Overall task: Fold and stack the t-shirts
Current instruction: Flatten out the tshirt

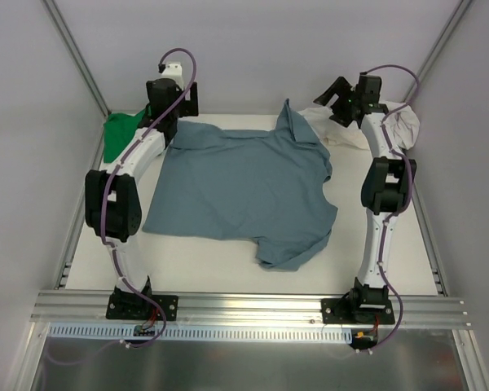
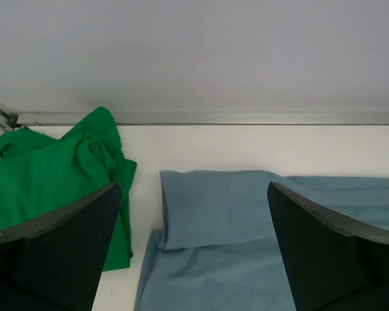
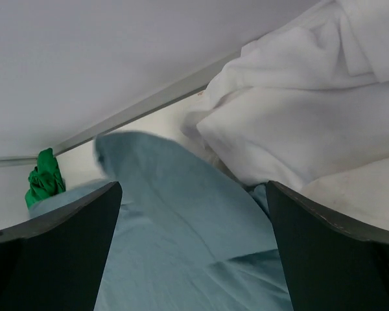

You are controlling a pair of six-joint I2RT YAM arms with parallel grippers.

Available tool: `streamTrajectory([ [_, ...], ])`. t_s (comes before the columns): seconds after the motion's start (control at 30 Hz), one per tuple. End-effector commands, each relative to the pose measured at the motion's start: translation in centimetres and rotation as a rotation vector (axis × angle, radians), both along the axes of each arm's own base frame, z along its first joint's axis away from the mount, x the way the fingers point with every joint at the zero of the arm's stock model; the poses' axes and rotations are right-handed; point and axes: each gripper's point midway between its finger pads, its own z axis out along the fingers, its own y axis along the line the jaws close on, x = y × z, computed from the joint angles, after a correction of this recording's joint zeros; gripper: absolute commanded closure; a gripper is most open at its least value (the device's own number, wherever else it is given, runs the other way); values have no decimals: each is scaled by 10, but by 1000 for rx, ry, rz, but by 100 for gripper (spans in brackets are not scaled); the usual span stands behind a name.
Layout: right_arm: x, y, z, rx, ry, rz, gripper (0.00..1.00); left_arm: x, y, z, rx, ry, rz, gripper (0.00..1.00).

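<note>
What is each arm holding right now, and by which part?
Nothing. The left gripper and the right gripper both have their fingers spread wide near the far edge of the blue t-shirt, with no cloth pinched between them.

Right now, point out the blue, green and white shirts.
blue shirt (image 1: 244,191), top view, middle of its body.
green shirt (image 2: 45,175), left wrist view, crumpled middle.
white shirt (image 3: 298,110), right wrist view, bunched folds.

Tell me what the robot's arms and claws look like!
Two skinny arms, the left arm and the right arm, have white tube pieces with chunky black joints. A purple cable loops along each one. Each stands on a black base. The left claw and right claw each have two flat, black, wedge-shaped fingers.
</note>
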Motion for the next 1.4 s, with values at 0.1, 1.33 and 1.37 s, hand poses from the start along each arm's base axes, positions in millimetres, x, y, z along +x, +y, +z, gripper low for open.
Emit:
streamTrajectory([
  [0.1,-5,-27,93,-74,-207,7,1,-5,1,50,-6,-141,42,1],
  [1.33,-424,12,-102,-229,566,220,11,-270,-52,-51,-552,498,-163,1],
  [1.37,-422,13,-106,-231,578,226,11,-268,-52,-50,-550,498,-163,2],
])
